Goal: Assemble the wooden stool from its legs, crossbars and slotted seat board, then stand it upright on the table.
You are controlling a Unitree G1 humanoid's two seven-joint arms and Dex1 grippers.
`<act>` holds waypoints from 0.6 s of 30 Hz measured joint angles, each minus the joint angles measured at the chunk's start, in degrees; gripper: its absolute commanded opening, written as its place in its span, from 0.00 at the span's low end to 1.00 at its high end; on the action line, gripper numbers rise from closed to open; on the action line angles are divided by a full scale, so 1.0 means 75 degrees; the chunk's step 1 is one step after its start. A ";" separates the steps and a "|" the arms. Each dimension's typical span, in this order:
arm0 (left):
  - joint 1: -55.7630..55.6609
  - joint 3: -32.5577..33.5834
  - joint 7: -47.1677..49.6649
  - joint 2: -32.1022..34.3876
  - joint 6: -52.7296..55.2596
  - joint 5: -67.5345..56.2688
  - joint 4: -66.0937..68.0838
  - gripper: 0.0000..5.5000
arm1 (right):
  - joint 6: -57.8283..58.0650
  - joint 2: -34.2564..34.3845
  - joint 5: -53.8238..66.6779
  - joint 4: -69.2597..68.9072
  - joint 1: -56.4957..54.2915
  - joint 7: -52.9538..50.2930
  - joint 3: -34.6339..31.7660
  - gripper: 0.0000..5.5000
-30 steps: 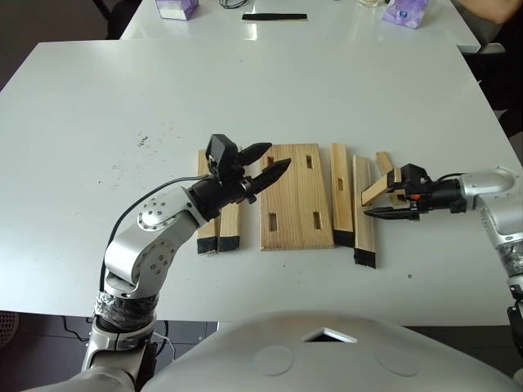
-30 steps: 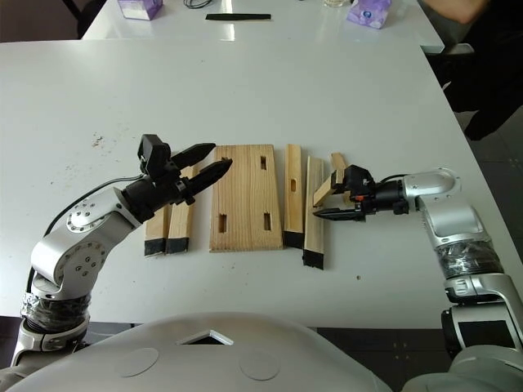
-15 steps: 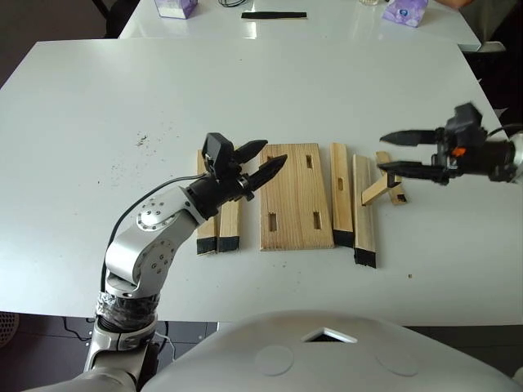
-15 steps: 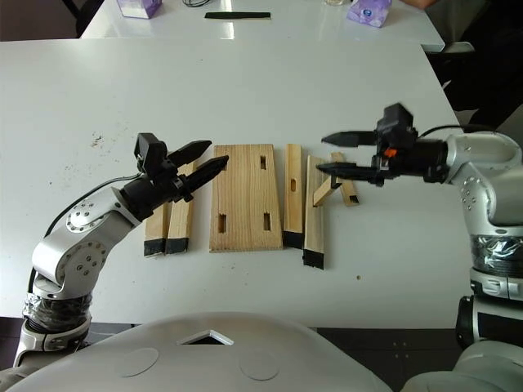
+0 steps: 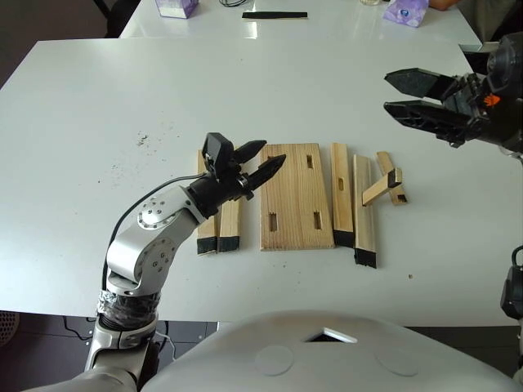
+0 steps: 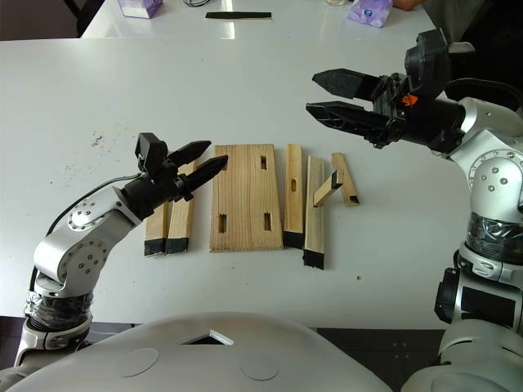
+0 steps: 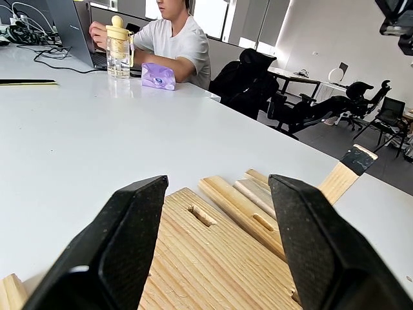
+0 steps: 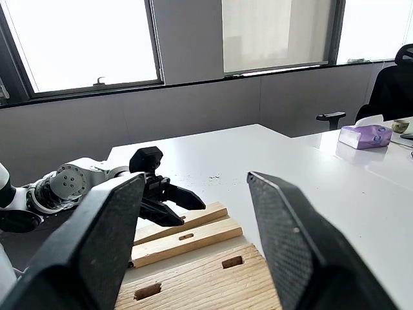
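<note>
Stool unassembled; all parts but one crossbar lay flat on the white surface (image 5: 122,98), grouped near its middle; slotted seat board (image 5: 296,196) at centre, long side running near to far, four slots visible in its face; two legs (image 5: 221,224) side by side just left of the board, black tips at their near ends, far ends hidden under the left arm; two more legs (image 5: 352,204) side by side just right of the board, black tips also near; two short crossbars (image 5: 385,183) farther right, one sticking up from the outer leg, the other lying close beside it.

Left gripper (image 5: 274,152) hung above the board's far left corner and the left legs, pointing right; its fingers (image 7: 129,245) were spread apart with nothing between them; the board's grain and one slot showed under them in the left wrist view.

Right gripper (image 5: 386,91) was raised well above the surface at the far right, beyond the crossbars, pointing left; fingers (image 8: 97,252) apart, empty.

Dark specks (image 5: 143,140) on the surface left of the parts; a black strip (image 5: 274,15) and purple tissue packs (image 5: 406,11) on the second table beyond.
</note>
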 measured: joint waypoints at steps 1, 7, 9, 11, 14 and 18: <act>-0.0001 0.0000 0.0000 -0.0001 0.0000 0.0004 0.0007 0.53 | -0.0075 0.0083 -0.0118 0.0025 0.0111 0.0032 0.0174 0.53; -0.0169 -0.0086 -0.0089 -0.0023 -0.0007 0.0112 0.0291 0.53 | -0.1437 0.0745 -0.1987 0.1177 0.1311 0.0265 0.1819 0.53; -0.0250 -0.0083 -0.0186 -0.0007 -0.0007 0.0112 0.0362 0.53 | -0.1550 0.0884 -0.2124 0.1325 0.1489 0.0247 0.1898 0.53; -0.0276 -0.0083 -0.0216 -0.0005 -0.0007 0.0113 0.0409 0.53 | -0.1550 0.0975 -0.2020 0.1286 0.1465 0.0225 0.1747 0.53; -0.0277 -0.0070 -0.0221 -0.0004 -0.0008 0.0124 0.0468 0.53 | -0.1313 0.0977 -0.1499 0.0920 0.1074 0.0023 0.1130 0.53; -0.0263 -0.0052 -0.0209 -0.0027 -0.0048 0.0183 0.0460 0.53 | -0.0417 0.0912 -0.0119 -0.0222 0.0636 -0.0402 0.0359 0.53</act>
